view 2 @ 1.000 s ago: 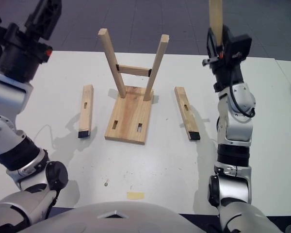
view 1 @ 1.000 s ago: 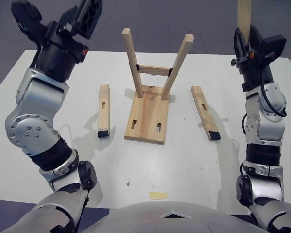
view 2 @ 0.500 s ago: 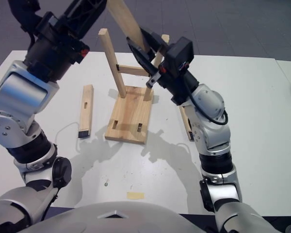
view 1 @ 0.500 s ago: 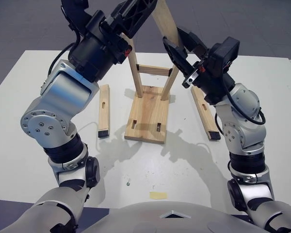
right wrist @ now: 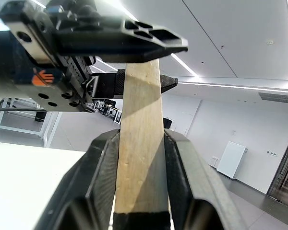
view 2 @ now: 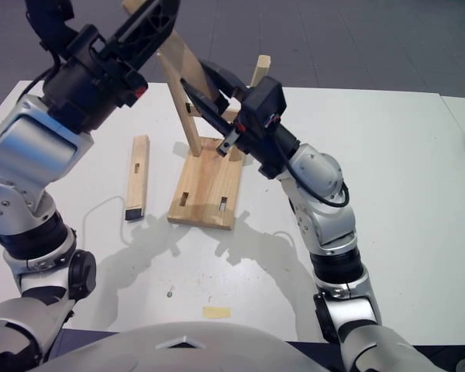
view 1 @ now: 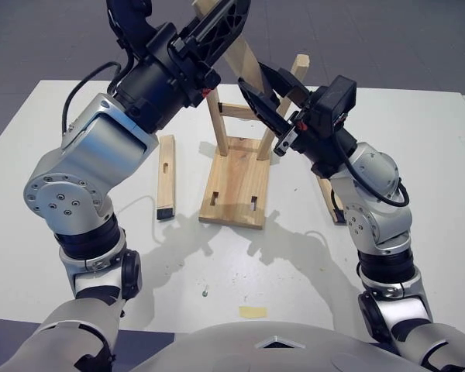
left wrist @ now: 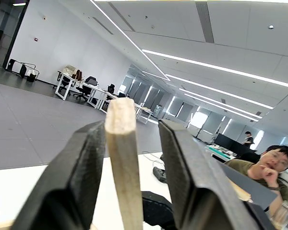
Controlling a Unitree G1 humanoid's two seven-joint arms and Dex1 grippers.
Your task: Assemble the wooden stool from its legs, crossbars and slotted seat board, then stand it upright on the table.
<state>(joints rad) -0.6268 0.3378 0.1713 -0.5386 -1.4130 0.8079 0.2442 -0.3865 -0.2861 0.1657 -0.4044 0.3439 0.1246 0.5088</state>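
Right gripper (right wrist: 140, 143) pinches the leg (view 1: 246, 62); left gripper (left wrist: 132, 129) is spread around it. Clamp left fully before you release right.

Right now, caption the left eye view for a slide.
Right gripper holds a leg inside the left gripper, above the seat board with two fitted legs; two loose legs lie alongside.

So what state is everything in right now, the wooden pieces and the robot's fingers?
Held leg: in the air, tilted.
Right fingers: shut on the held leg.
Left fingers: open around its other end, gap on one side.
Seat: flat on the table, two legs and a crossbar standing in it, two slots empty.
Left loose leg: lying flat.
Right loose leg: lying flat, partly behind the arm.
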